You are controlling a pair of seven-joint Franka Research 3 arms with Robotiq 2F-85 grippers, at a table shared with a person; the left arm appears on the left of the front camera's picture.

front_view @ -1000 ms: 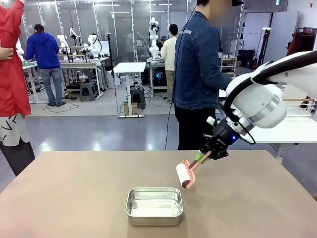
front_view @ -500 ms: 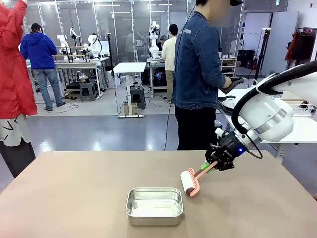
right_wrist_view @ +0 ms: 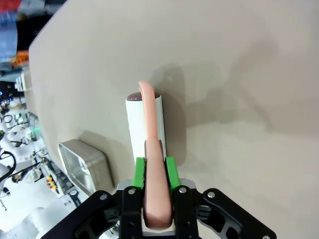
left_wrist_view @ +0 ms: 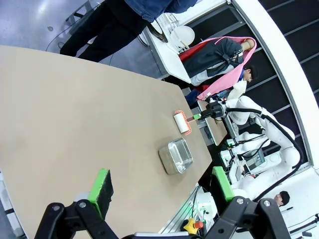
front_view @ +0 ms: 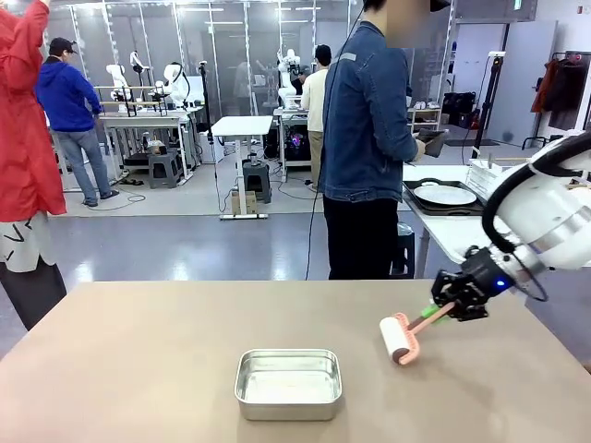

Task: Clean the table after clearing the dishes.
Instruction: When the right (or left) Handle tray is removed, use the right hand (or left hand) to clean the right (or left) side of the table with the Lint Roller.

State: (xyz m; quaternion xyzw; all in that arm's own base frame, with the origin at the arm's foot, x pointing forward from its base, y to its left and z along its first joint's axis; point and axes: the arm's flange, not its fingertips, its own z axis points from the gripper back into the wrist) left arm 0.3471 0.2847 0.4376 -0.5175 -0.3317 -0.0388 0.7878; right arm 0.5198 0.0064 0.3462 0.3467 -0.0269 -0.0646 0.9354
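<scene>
The tan table (front_view: 138, 369) stretches across the front view. My right gripper (front_view: 450, 306) is shut on the pink handle of a lint roller (front_view: 397, 339), whose white roll lies low over the tabletop right of centre. In the right wrist view the green pads (right_wrist_view: 140, 167) clamp the roller's handle (right_wrist_view: 154, 144), and the roll (right_wrist_view: 137, 124) points away over the table (right_wrist_view: 239, 74). My left gripper (left_wrist_view: 160, 181) hangs open high above the table (left_wrist_view: 75, 114), holding nothing. One of the dishes, a white plate (front_view: 445, 195) on a dark tray, sits on the white side table.
A shiny steel pan (front_view: 288, 383) stands near the table's front middle, left of the roller. A person in a denim jacket (front_view: 369, 120) stands beyond the far edge, turned to the white side table (front_view: 443, 231). The table's right edge is close to my right arm.
My right arm has swept the roller to the right, away from the pan toward the table's right side. The plate on its tray has come into view.
</scene>
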